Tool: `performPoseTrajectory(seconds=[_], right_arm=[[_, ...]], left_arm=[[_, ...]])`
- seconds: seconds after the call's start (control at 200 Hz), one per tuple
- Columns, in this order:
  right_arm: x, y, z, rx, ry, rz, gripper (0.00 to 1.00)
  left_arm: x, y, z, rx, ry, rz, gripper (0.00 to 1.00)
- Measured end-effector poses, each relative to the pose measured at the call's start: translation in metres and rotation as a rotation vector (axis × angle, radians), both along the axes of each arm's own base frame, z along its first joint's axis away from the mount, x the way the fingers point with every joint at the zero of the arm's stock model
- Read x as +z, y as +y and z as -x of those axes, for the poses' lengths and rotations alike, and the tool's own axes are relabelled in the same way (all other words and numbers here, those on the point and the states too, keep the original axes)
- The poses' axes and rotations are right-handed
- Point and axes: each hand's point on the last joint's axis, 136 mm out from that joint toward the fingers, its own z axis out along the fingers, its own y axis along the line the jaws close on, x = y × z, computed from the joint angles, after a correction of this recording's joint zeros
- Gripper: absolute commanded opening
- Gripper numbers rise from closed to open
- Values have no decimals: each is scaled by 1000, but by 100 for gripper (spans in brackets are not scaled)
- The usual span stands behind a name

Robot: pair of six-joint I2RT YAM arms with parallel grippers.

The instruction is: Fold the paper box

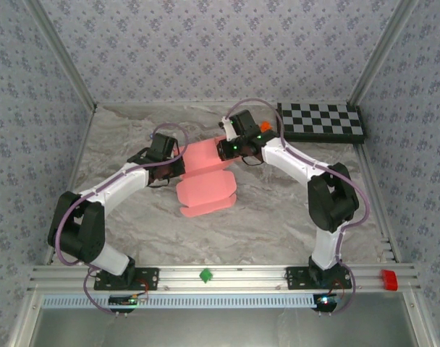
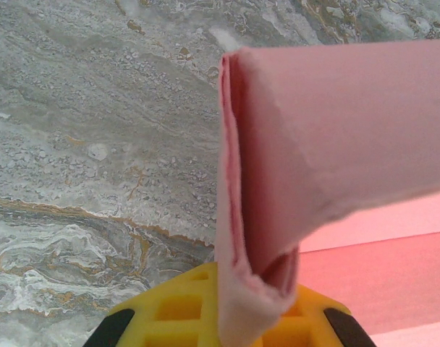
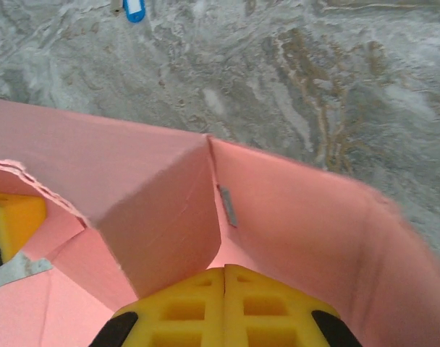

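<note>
Pink paper box (image 1: 205,189) part-folded, mid-table.
Thin matte card w/ rounded flaps, on the marbled grey table (image 1: 278,224). Left gripper (image 2: 256,293) pinches a doubled wall (edge slightly ragged). Right gripper (image 3: 225,278): yellow gridded pads closed on each other beside an upright inner panel.

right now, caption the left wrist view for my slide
Left gripper pinches a doubled-over flap of the pink paper box, marbled table behind.
</note>
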Motion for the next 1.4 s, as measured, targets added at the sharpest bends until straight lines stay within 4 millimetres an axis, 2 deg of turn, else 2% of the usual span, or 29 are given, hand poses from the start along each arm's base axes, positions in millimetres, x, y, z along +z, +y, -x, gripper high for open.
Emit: performPoseTrajectory(seconds=[0.19,0.64,1.009,1.399], right_arm=[[8,-17,1,-63,-52,110,0],[-6,-46,15,-114,-26,324,0],[-15,-48,18,-109,3,350,0],[-24,-40,23,-81,42,301,0]], left_arm=[[0,0,0,0,0,0,0],[0,1,0,2,-2,-4,0],[0,1,0,2,-2,-4,0],[0,1,0,3,-1,-3,0]])
